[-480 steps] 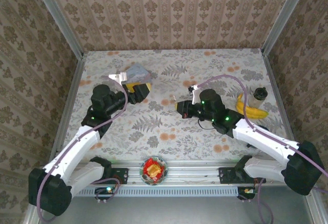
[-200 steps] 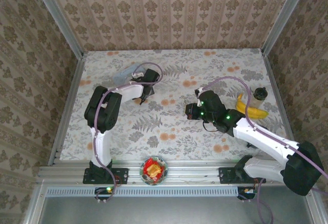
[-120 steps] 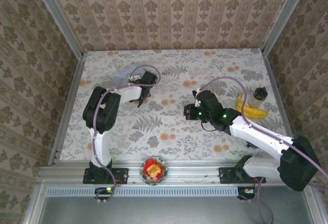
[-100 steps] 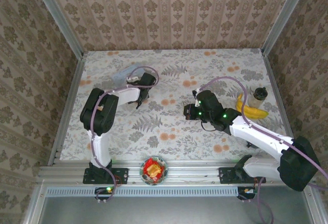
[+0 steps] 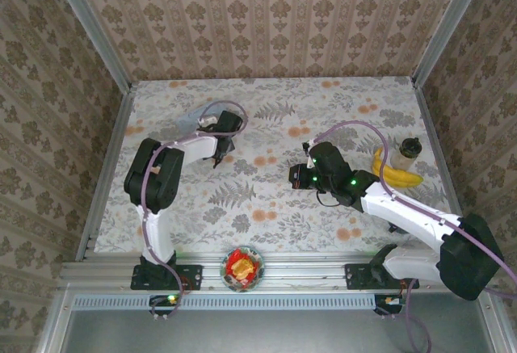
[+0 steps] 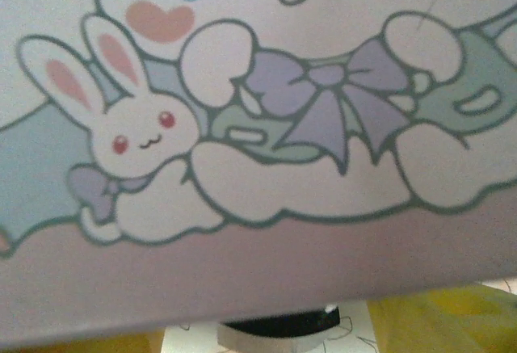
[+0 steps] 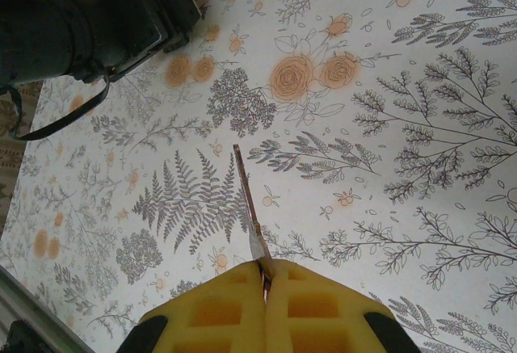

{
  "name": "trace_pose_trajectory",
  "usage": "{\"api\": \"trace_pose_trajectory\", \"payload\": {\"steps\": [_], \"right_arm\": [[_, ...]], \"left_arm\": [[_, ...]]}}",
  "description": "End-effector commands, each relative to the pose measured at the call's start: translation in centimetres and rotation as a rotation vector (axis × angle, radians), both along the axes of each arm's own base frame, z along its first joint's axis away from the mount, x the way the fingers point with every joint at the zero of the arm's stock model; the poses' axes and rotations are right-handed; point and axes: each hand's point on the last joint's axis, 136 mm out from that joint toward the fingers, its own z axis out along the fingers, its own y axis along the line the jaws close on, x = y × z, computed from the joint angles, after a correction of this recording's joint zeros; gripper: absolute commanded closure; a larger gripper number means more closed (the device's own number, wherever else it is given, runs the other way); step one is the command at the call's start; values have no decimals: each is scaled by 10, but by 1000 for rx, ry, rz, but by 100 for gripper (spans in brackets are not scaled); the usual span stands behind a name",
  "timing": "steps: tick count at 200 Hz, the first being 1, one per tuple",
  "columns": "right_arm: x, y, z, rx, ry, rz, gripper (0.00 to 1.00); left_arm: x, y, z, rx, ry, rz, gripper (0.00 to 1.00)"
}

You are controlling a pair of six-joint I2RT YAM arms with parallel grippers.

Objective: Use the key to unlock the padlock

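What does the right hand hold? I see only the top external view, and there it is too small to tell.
Observer: In the right wrist view the right hand is shut on the key, a thin metal sliver that sticks out over the table.
Operator: And what does the left wrist camera see?
Observer: The tin, very near: pale, with a printed rabbit and a purple bow.
Operator: Is anything else there?
Observer: Under the tin's edge, something dark and grey; what it is I cannot tell.
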Motion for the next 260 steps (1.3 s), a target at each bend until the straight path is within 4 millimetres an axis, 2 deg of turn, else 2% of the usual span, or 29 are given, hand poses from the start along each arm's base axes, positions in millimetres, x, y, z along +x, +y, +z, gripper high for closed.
{"api": "trace_pose_trajectory", "payload": {"steps": [1,27,82,101,126,156,203,223,247,260], "right_arm": [[4,2,9,24,-25,2,100],[6,4,10,23,-27,9,100],[8,7,9,20,-24,25,100],[7,6,8,14,-23,22,100],[5,2,4,-5,-10,10,100],[0,-7,-5,-37,17,-9,100],[-18,-34,-20,-60,45,-92,100],[-30,-47,-29,-68,62,-124,100],[-40,-58,-39,-76,79,-150,100],[-43,-61,-43,-72,83,-161,100]], "left_arm": [[4,-1,-9,-3,26,-16,37],[6,-1,-12,-3,35,-19,41],[9,-5,-10,3,38,-61,68],[6,-11,-10,6,46,-100,77],[-6,-27,-9,13,73,-176,80],[-35,-61,-14,-8,119,-318,81],[-96,-126,-20,30,167,-587,81],[-118,-138,-20,24,187,-633,79],[-132,-146,-19,-63,214,-631,66],[-133,-149,-19,-88,217,-622,54]]}}
